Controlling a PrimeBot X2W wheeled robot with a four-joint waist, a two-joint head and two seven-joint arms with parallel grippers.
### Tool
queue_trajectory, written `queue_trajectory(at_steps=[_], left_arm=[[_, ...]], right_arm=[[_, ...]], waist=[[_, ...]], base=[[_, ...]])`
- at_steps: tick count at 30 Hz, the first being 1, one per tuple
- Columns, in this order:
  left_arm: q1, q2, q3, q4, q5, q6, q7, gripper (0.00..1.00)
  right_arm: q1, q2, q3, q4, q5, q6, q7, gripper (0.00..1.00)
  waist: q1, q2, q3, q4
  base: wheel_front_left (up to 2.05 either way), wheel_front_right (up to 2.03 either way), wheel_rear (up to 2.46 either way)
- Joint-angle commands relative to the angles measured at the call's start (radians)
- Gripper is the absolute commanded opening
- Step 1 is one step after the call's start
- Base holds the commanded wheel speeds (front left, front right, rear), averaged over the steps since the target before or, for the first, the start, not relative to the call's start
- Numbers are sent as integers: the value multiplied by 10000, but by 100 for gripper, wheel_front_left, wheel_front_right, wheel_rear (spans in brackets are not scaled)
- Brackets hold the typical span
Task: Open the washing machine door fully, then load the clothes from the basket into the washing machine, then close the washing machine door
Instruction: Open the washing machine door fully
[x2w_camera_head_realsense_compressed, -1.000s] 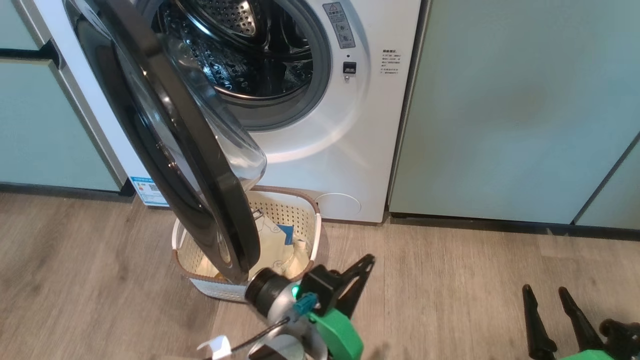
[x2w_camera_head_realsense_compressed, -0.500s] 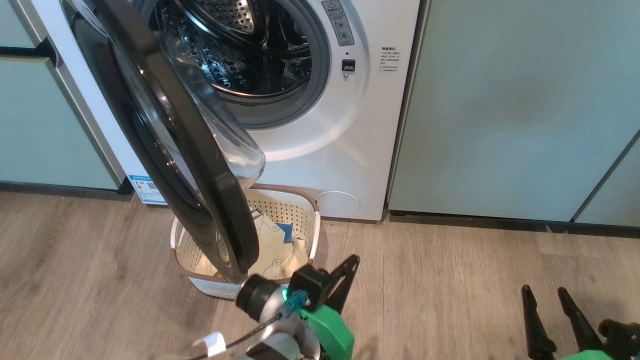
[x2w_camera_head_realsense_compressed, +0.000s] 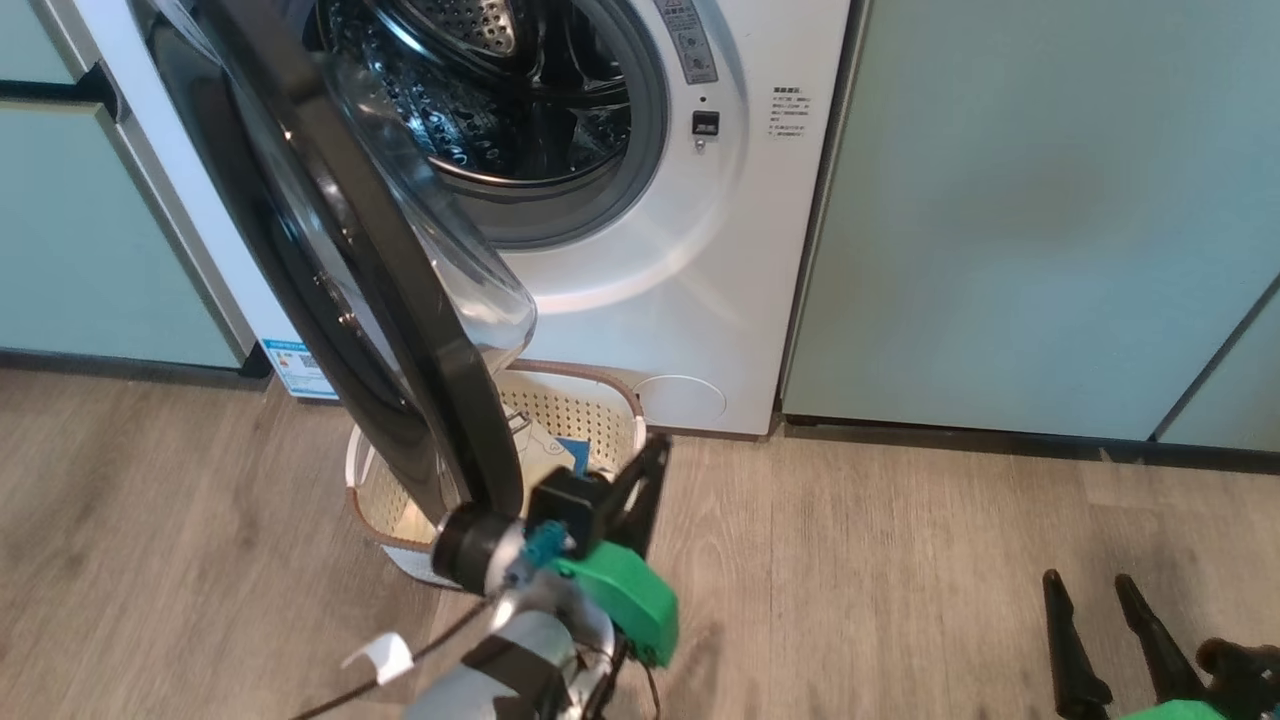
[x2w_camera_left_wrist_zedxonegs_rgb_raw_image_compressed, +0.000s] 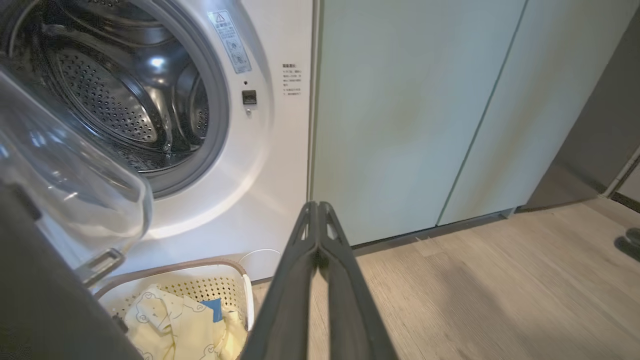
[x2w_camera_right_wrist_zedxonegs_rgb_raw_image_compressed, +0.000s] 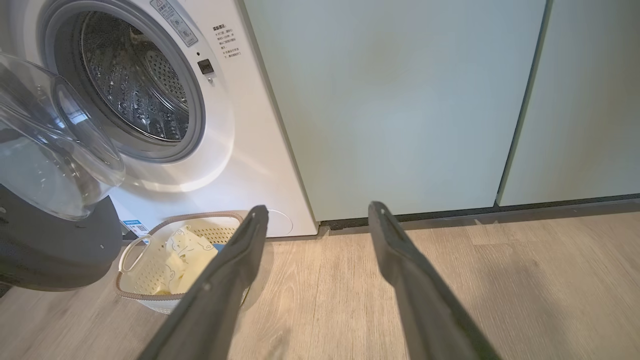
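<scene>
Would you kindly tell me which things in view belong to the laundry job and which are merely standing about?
Belong to the job:
washing machine
washing machine door, swung open
basket on the floor
clothes in the basket
left gripper, shut
right gripper, open

Merely standing about:
pale green cabinets
floor

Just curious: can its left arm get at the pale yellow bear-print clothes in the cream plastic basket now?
Probably only awkwardly: the round glossy black door overhangs the basket's left part, and the shut left gripper sits close beside the door's edge.
</scene>
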Motion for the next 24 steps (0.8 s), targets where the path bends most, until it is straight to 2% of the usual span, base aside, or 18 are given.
queue_trajectory(at_steps=[1,13,24], left_arm=[[-458,26,566,-352,45,81,-105,0],[-525,26,1795,-189,48,128,-106,0],[-554,26,2314,-190,-152,238,-106,0]], right_arm=[[-433,-122,188,-296,11,-27,-95,100],[-439,-144,216,-317,-7,-27,-95,100],[-465,-159,267,-286,19,-27,-95,100]], waist=[[0,0,12,23],[0,0,150,207],[0,0,239,388]], base=[[0,0,0],[0,0,0],[0,0,0]])
